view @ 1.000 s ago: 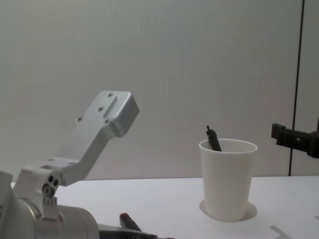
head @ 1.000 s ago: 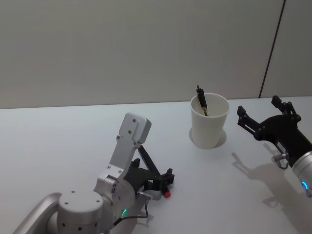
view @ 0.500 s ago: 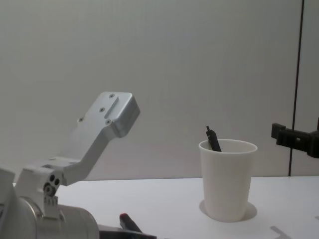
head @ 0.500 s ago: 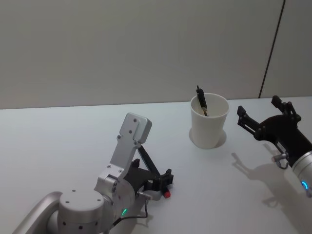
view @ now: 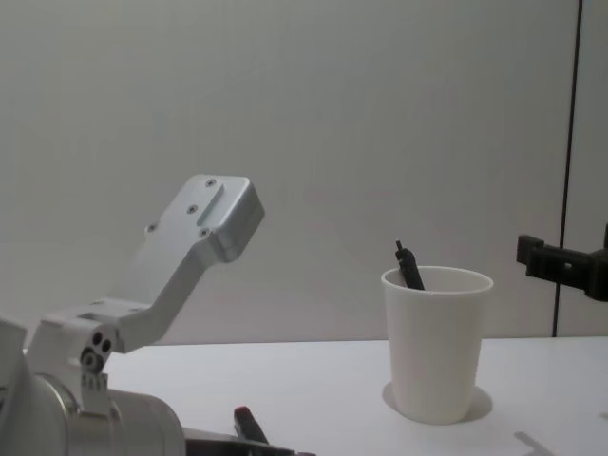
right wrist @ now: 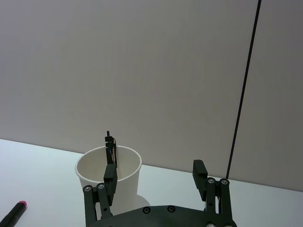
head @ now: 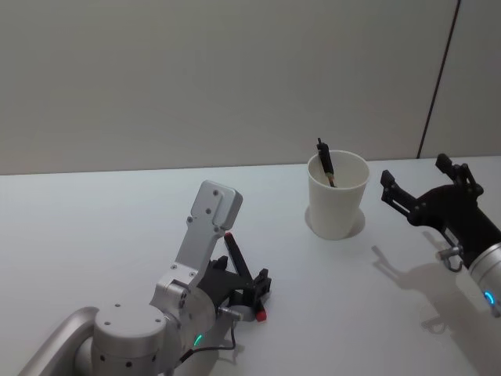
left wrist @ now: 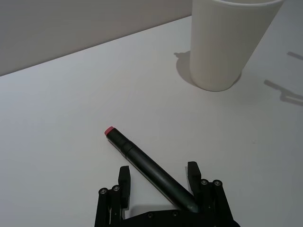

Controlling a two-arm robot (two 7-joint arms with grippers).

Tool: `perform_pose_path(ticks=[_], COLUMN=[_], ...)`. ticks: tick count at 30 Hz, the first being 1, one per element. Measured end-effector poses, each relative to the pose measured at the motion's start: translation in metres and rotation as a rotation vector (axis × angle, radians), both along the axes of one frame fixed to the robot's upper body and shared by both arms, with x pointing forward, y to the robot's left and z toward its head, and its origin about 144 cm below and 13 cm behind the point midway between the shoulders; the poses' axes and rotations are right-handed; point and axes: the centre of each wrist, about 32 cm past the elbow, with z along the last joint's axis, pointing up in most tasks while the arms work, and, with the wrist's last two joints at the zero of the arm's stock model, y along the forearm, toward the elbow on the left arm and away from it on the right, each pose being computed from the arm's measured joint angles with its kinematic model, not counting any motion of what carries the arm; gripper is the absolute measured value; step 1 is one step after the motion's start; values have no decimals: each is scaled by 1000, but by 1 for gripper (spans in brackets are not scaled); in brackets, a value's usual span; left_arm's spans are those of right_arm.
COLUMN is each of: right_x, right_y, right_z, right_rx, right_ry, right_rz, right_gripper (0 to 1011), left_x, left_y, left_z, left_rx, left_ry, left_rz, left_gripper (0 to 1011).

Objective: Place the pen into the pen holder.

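In the chest view the left arm (view: 180, 256) covers nearly all of the pen (view: 245, 419), just its red tip pokes out. The pen holder (left wrist: 227, 47) gets its top chopped by the left wrist view's edge, and the dark pen (head: 323, 159) standing in it is hidden below the rim, so no telling how it sits.

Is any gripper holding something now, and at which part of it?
Nothing is held. The left gripper is open around the dark end of the pen on the table; the right gripper is open and empty.
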Motion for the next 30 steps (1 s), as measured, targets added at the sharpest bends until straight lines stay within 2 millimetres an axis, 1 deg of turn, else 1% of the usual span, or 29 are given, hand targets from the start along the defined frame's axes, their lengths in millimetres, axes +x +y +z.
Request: perform_pose_path(ticks=[30], right_x=[0], right_y=[0], right_z=[0], right_rx=[0], right_ry=[0], right_rz=[0], right_gripper=[1001], left_x=[-1], left_y=[2], left_z=[-1], left_rx=[-1], left_ry=[1], left_rz=[5], left_gripper=[548])
